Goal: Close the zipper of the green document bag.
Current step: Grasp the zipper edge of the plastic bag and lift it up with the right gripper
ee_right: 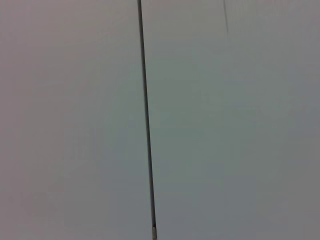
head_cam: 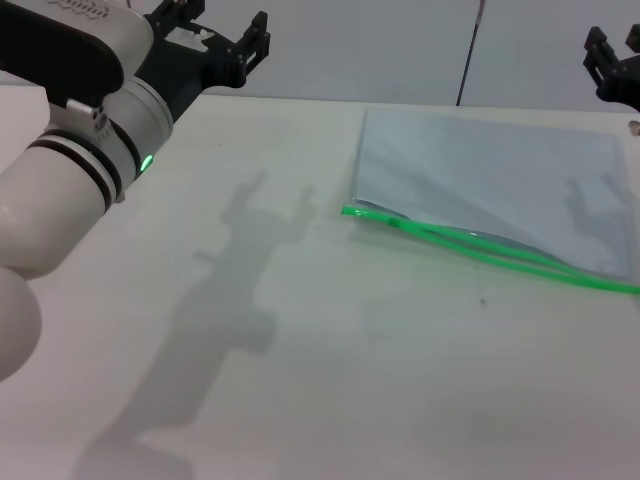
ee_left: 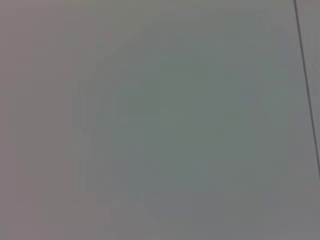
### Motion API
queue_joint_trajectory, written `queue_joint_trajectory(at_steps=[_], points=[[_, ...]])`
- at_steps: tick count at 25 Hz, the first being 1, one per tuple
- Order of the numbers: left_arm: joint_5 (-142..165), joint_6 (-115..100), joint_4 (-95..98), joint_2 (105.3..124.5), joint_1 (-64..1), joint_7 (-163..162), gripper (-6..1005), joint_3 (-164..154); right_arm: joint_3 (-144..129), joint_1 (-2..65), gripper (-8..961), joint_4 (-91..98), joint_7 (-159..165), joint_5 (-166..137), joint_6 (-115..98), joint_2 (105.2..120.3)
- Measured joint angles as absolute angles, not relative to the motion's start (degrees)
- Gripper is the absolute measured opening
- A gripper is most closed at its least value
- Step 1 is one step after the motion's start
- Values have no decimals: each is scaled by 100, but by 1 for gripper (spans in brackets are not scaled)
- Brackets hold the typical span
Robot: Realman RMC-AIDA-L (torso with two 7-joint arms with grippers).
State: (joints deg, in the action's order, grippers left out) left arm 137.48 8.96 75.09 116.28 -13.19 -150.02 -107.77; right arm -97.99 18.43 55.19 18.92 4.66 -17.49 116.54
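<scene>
One flat translucent grey-blue plastic document pouch [head_cam: 480,175]. One bright green plastic zip strip [head_cam: 500,255] along its near edge, carrying one small dark green slider [head_cam: 394,222]. One pale tabletop [head_cam: 300,380]. Two black robot grippers: left [head_cam: 215,35], right [head_cam: 615,60].

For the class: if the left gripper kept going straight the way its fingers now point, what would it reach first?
Probably the plain pale wall behind the table. The left gripper, open, is raised and points away from the robot, and its wrist view shows only blank wall. Depth is unclear.
</scene>
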Motion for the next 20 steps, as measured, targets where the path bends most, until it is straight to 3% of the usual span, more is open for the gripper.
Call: queue_joint_trajectory(at_steps=[20], points=[[13755, 894, 7453, 11618, -1364, -15003, 730, -10789, -9791, 1919, 487, 5431, 1899, 474, -1749, 11654]])
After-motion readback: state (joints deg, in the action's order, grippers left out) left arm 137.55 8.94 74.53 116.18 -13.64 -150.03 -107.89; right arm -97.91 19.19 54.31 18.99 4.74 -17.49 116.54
